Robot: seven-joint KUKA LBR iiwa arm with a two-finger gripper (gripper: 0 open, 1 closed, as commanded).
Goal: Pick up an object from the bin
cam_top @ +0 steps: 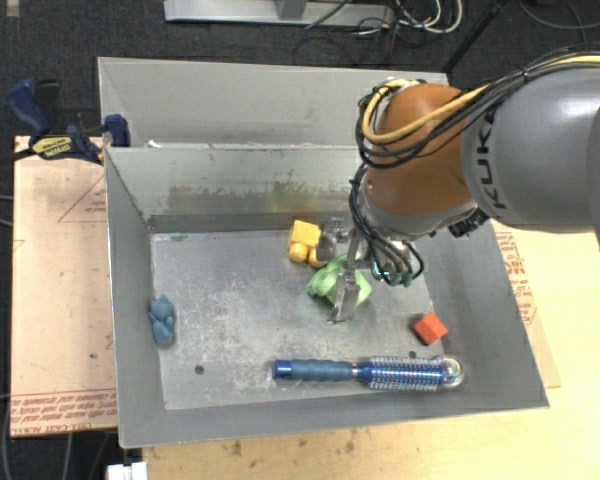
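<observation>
A small blue lump (162, 320) lies at nine o'clock in the bin (130, 268), well apart from the rest. Near the middle sits a yellow block (303, 241), with a crumpled green thing (323, 280) just at its five o'clock. The claw (345, 303) stands against that green thing, which lies toward its ten o'clock, and they seem to touch. Whether the claw is released or clenched I cannot tell. An orange cube (429, 328) lies at its four o'clock, and a blue brush (365, 372) lies along six.
</observation>
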